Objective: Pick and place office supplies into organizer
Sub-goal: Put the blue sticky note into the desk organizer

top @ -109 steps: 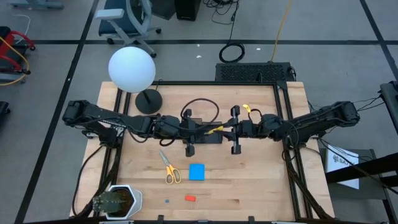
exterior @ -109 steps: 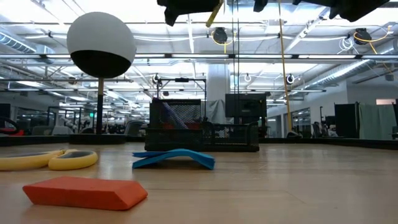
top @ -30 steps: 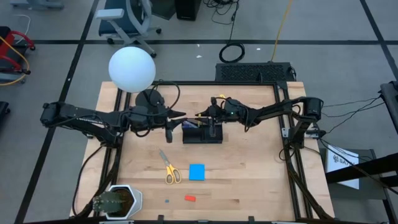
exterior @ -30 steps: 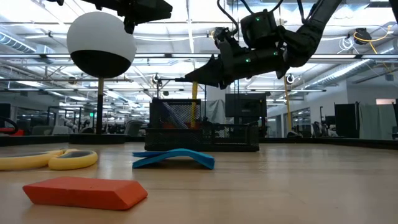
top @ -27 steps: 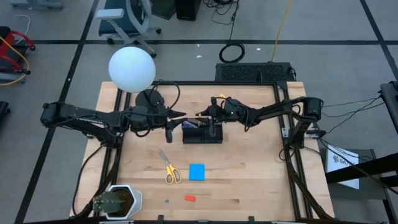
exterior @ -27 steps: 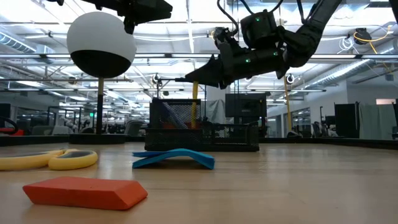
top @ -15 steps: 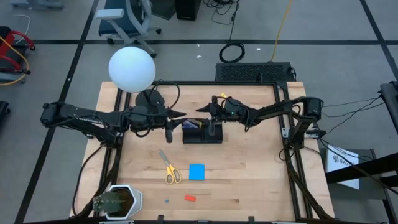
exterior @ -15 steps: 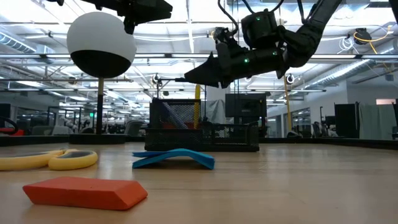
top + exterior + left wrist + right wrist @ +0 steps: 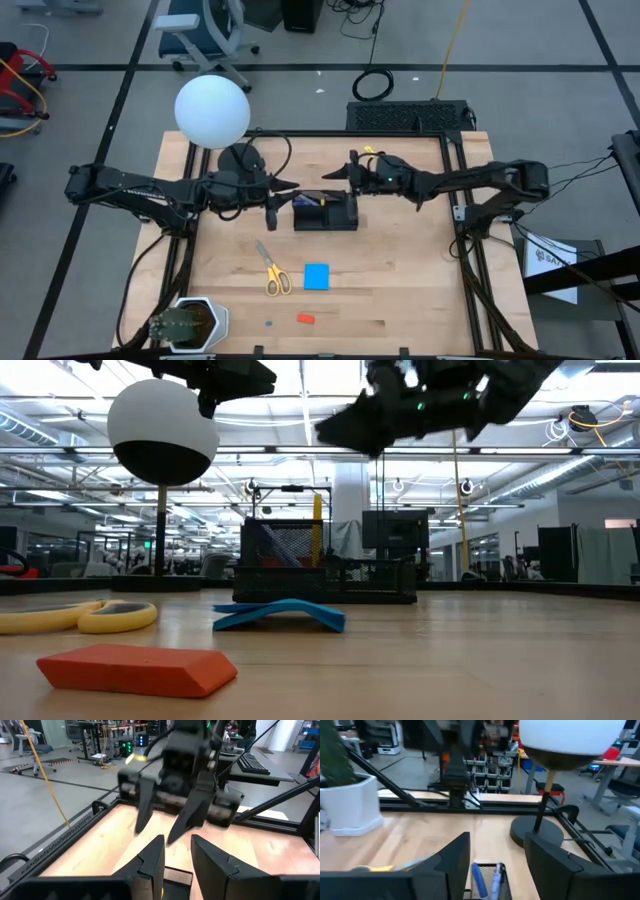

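Scissors (image 9: 272, 270) lie nearer my left arm, long axis running up the table toward the organizer (image 9: 325, 212). My right tool (image 9: 336, 174) hangs empty, fingers spread, above the organizer's far edge; my left tool (image 9: 287, 187), part-open, grips nothing.

Desk (image 9: 400, 290): pale wood, smooth satin. Organizer (image 9: 290, 565): black wire mesh, matt. Eraser (image 9: 135, 668): red, matt. Lamp globe (image 9: 212, 111): white, smooth. Scissors (image 9: 272, 270): yellow plastic handles.
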`<state>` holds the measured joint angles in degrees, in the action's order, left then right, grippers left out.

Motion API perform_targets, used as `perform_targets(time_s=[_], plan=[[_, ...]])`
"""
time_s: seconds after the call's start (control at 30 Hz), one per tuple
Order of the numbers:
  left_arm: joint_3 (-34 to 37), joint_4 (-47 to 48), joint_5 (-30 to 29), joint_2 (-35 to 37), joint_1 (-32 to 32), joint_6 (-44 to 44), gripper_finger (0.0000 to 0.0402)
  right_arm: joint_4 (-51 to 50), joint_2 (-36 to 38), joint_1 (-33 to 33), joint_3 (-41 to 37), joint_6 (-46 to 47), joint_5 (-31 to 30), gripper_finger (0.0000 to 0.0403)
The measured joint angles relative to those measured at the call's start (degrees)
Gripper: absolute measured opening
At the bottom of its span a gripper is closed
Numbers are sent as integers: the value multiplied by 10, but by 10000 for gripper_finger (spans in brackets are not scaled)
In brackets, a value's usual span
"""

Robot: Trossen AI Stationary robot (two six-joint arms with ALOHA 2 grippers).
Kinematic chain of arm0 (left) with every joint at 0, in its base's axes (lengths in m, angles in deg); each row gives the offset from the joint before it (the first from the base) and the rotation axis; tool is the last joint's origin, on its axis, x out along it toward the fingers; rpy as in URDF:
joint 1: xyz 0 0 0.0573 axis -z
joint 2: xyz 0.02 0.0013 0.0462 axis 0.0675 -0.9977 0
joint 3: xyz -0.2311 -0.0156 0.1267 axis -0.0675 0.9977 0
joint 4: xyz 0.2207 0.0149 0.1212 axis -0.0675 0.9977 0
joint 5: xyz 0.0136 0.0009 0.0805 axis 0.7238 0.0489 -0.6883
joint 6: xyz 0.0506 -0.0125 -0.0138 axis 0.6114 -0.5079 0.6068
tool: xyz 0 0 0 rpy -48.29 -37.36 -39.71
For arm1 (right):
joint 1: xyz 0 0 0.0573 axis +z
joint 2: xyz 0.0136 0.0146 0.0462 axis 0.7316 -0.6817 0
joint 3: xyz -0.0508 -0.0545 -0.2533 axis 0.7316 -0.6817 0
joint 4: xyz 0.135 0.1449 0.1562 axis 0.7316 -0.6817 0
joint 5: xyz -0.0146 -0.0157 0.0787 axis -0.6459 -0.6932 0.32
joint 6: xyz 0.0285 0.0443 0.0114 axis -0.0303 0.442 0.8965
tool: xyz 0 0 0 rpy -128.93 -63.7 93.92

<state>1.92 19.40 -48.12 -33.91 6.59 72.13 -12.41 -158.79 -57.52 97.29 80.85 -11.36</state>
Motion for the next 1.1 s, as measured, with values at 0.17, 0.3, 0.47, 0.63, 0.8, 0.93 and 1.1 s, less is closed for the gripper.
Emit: perform_targets(time_s=[0.17,0.3,0.47,0.63,0.8,0.93,1.1], plan=[[0,0,1,0,6,-1,102,-49,55,24,0,0,0,175],[0,1,50,0,16,10,102,-66,84,44,0,0,0,174],[0,1,110,0,33,31,102,-66,94,66,0,0,0,171],[0,7,136,0,55,66,102,-65,94,82,0,-32,0,171],[0,22,138,0,82,99,102,-54,94,94,0,-43,0,171],[0,41,138,0,102,108,102,-44,94,102,0,-43,0,171],[0,73,129,0,126,117,102,-26,94,114,0,-43,0,171]])
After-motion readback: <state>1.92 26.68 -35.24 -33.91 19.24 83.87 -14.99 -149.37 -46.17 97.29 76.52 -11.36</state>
